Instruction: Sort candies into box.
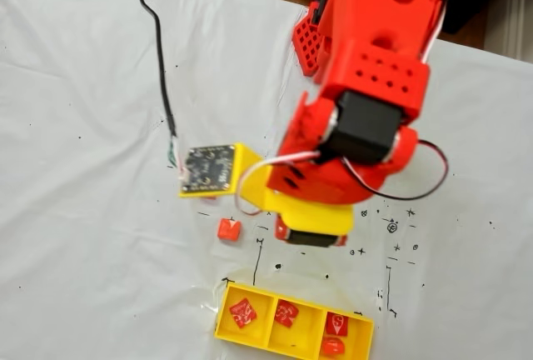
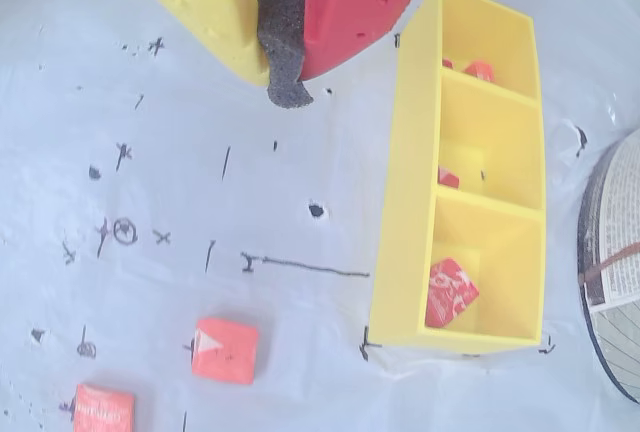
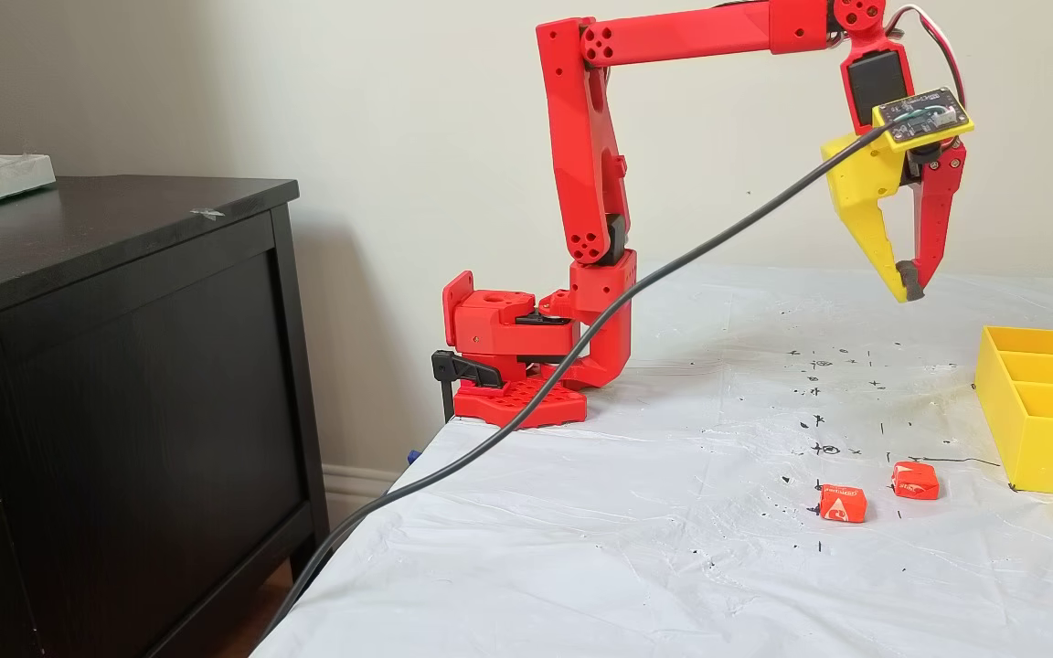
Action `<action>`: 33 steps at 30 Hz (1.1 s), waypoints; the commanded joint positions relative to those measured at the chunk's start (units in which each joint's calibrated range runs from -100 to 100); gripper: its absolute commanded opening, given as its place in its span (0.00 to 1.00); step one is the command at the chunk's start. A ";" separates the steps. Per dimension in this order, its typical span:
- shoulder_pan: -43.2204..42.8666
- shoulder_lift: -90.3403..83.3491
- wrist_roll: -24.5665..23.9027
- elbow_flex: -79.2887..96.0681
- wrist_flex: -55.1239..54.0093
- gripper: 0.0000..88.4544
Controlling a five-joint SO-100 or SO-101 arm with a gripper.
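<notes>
Two orange-red candies lie on the white table cover, one [image 3: 843,504] beside the other [image 3: 915,480], left of the yellow box [image 3: 1052,457]. In the wrist view they sit at the lower left, one [image 2: 225,350] nearer the box and one [image 2: 103,410] at the edge. The box [image 2: 405,202] has three compartments holding red candies: one [image 2: 452,292] in the near compartment, one [image 2: 448,178] in the middle, and more [image 2: 478,70] in the far one. My gripper [image 3: 909,291] hangs high above the table, shut, with nothing but its black foam pad [image 2: 283,52] between the tips.
A black cable [image 3: 581,347] runs from the wrist board down off the table's left edge. A dark dresser [image 3: 124,384] stands left of the table. A round striped object [image 2: 615,272] lies past the box. Pen marks dot the cover.
</notes>
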 commanded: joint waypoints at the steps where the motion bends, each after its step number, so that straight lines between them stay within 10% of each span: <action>1: 7.58 -2.58 4.79 -0.32 -0.36 0.00; 14: 13.47 8.45 10.35 -2.60 0.21 0.03; 21: 14.47 12.69 10.06 -5.24 1.85 0.29; 33: 15.65 18.20 11.62 -6.15 0.87 0.33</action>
